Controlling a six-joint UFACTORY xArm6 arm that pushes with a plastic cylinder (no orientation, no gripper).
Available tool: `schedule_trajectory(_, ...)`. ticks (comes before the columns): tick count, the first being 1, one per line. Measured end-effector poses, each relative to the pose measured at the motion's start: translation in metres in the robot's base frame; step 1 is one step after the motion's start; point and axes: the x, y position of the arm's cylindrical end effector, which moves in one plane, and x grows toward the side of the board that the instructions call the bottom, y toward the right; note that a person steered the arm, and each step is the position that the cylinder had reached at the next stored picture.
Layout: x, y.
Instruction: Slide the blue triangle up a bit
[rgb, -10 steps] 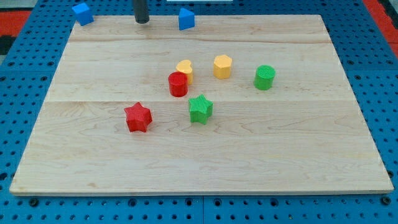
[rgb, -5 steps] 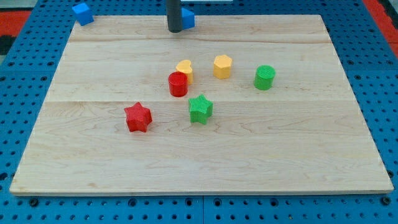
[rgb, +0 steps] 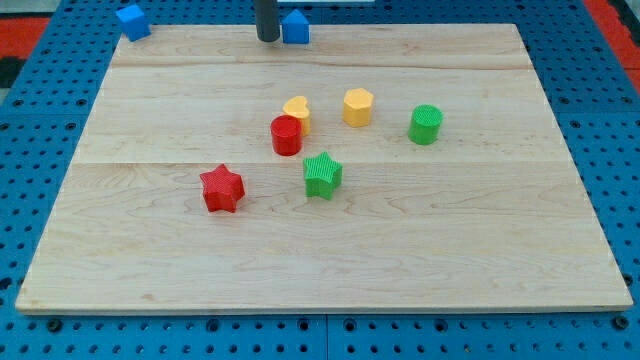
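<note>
The blue triangle sits at the top edge of the wooden board, near the middle of the view's top. My tip is a dark rod end just to the left of it, close beside it; I cannot tell whether they touch. A second blue block lies at the board's top left corner.
In the board's middle stand a yellow heart, a red cylinder, a yellow hexagon, a green cylinder, a green star and a red star. A blue pegboard surrounds the board.
My tip moved right from the top middle to the blue triangle, then slightly back left and up. The triangle shifted a little left and up.
</note>
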Motion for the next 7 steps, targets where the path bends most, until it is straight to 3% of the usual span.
schedule_trajectory(5, -0.001, 0.015)
schedule_trajectory(7, 0.000, -0.023)
